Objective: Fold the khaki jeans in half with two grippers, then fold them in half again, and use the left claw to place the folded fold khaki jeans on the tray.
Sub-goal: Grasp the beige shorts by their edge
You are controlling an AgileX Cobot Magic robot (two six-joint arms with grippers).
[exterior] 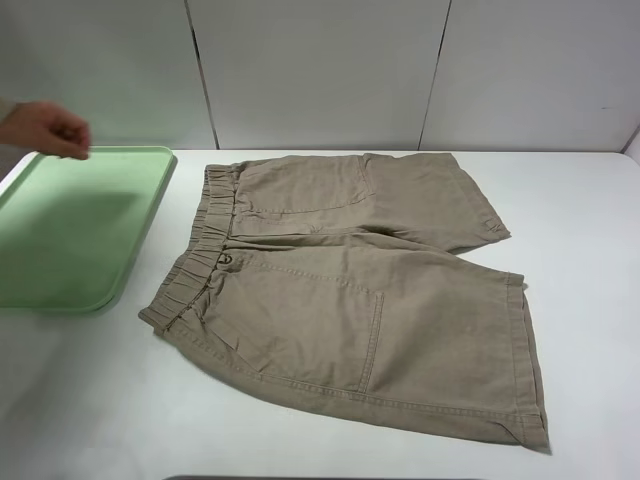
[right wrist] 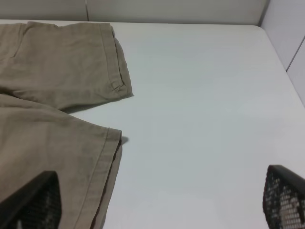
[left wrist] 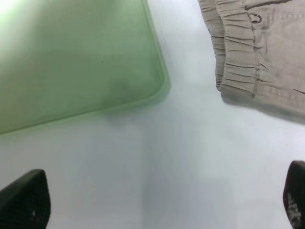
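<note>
The khaki jeans are knee-length shorts lying flat and unfolded on the white table, waistband toward the tray, legs toward the right. The pale green tray lies at the left and holds nothing. Neither gripper shows in the exterior high view. In the left wrist view the left claw is open above bare table, between the tray corner and the waistband. In the right wrist view the right gripper is open, one fingertip over the near leg's hem, the other over bare table.
A person's hand hovers over the tray's far left corner. White wall panels stand behind the table. Bare table surface lies right of the legs and in front of the tray.
</note>
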